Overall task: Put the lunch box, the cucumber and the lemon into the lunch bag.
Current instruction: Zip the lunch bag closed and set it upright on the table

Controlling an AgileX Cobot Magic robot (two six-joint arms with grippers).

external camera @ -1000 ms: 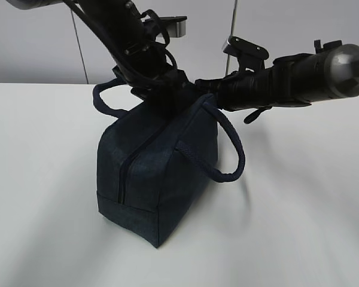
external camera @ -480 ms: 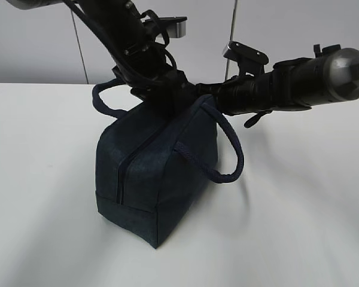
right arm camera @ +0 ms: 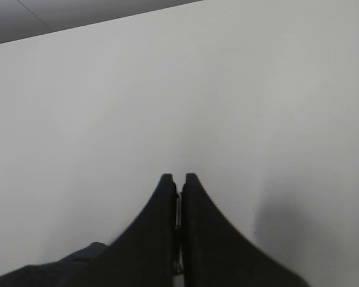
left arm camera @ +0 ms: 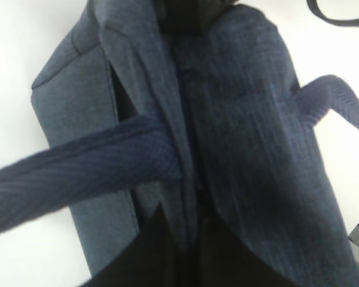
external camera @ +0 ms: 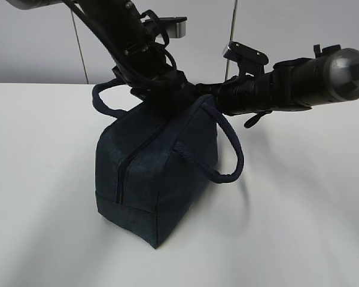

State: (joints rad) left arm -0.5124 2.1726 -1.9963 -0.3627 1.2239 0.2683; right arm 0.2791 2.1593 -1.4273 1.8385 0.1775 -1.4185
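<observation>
Navy lunch bag (external camera: 158, 173) upright on white table (external camera: 299, 209), top seam closed, loop handles (external camera: 227, 152) drooping either side, left gripper (external camera: 167, 95) at bag top (jaw state cannot be told), right gripper (right arm camera: 179, 179) pressed closed beside it.

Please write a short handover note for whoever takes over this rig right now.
Right gripper: shut, fingers together, something thin possibly pinched; nothing identifiable.
Left gripper: at the far top end of the bag; jaw state not visible.
Dark navy boxy fabric lunch bag: upright on the white table, zipper looks closed along the visible stretch.
Lunch box, cucumber and lemon: none in view, so presumably inside; unconfirmed.
Left: verify contents, release the bag, retract both arms.
</observation>
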